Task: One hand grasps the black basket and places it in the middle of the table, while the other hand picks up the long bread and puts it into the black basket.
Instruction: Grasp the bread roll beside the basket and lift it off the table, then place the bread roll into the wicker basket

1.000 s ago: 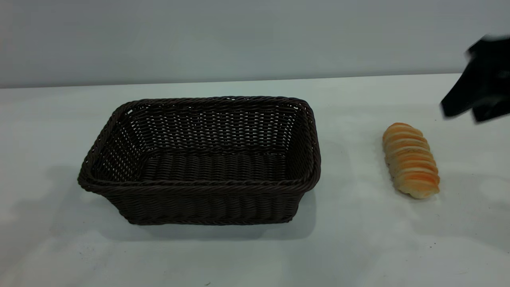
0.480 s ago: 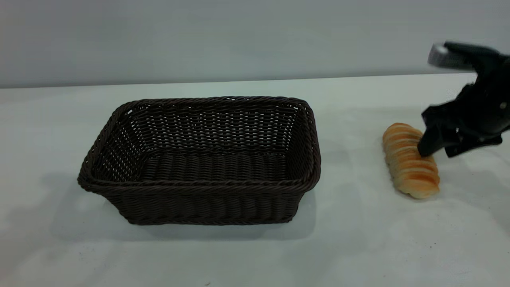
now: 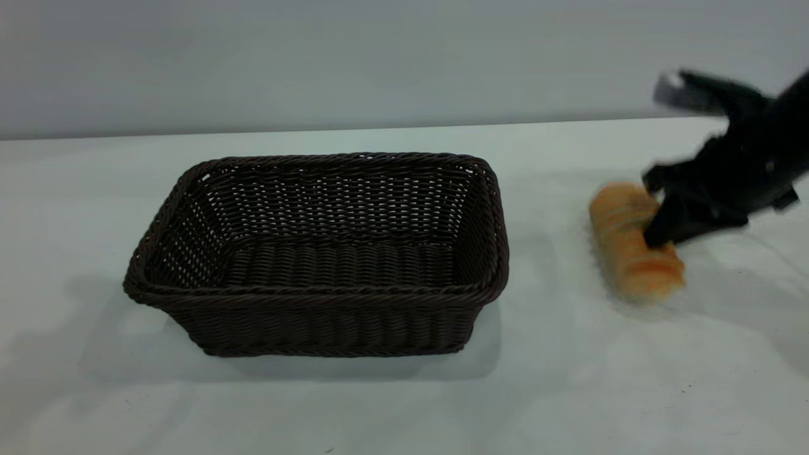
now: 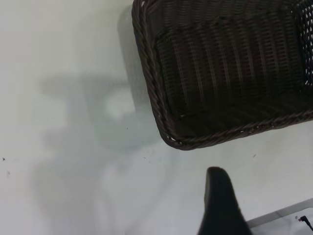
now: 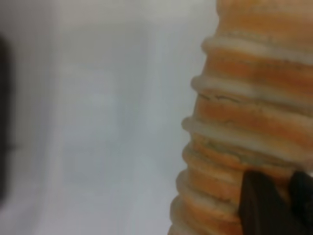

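Exterior view shows the right gripper (image 3: 657,221) clamped on the long bread (image 3: 632,243) at the black basket's (image 3: 322,253) three o'clock; an off-centre pinch risks it slipping out.

Soft, even, cool light from overhead. The table (image 3: 379,404) shows faint, diffuse shadows around the black basket (image 3: 316,253), with no glare. In the exterior view the right gripper (image 3: 657,221) and the long bread (image 3: 632,253) are smeared by motion blur. The right wrist view is close and out of focus; the left wrist view is dimmer, with broad grey shadows.
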You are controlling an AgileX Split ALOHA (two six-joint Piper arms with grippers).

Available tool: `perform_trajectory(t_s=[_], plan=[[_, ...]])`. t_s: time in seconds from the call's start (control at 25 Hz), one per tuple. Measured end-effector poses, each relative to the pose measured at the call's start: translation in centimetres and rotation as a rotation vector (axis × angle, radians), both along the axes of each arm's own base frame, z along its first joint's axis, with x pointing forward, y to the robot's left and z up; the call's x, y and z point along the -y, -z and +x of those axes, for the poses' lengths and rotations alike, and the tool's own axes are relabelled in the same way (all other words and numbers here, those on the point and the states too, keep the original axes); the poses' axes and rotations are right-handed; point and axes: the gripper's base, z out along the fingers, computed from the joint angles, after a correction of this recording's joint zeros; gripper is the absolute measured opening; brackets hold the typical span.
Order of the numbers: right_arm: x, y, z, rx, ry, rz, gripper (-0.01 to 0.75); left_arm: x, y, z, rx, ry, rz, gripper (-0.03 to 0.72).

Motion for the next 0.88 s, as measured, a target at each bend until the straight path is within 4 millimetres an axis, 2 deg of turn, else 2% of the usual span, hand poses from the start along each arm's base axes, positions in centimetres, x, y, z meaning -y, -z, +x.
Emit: perform_trajectory(t_s=[0.12, 0.2, 0.28, 0.36, 0.52, 0.6, 0.68, 0.88], plan=[[-1.1, -4.5, 0.8, 0.09, -0.05, 0.052, 0.035, 0.0, 0.0, 0.0, -0.005, 0.001, 0.0, 0.517], [-2.8, -7.7, 1.0, 0.158, -0.106, 0.085, 0.035, 0.0, 0.0, -0.1, -0.009, 0.002, 0.001, 0.517], [-5.5, -9.9, 0.9, 0.205, -0.176, 0.108, 0.035, 0.0, 0.0, -0.1, -0.013, 0.003, 0.001, 0.517], [-9.1, -11.1, 0.4, 0.232, -0.265, 0.131, 0.035, 0.0, 0.0, -0.2, -0.017, 0.003, 0.001, 0.517], [-16.1, -10.6, -1.5, 0.227, -0.393, 0.169, 0.06, 0.0, 0.1, -0.2, -0.026, 0.007, 0.002, 0.517], [-18.3, -9.7, -2.1, 0.236, -0.394, 0.162, 0.102, 0.0, 0.1, -0.3, -0.031, 0.007, 0.002, 0.517], [-19.3, -9.2, -2.3, 0.258, -0.382, 0.144, 0.16, 0.0, 0.1, -0.3, -0.035, 0.008, 0.003, 0.517], [-18.3, -9.6, -1.8, 0.264, -0.355, 0.146, 0.358, 0.0, 0.1, -0.5, -0.052, 0.013, 0.006, 0.517]])
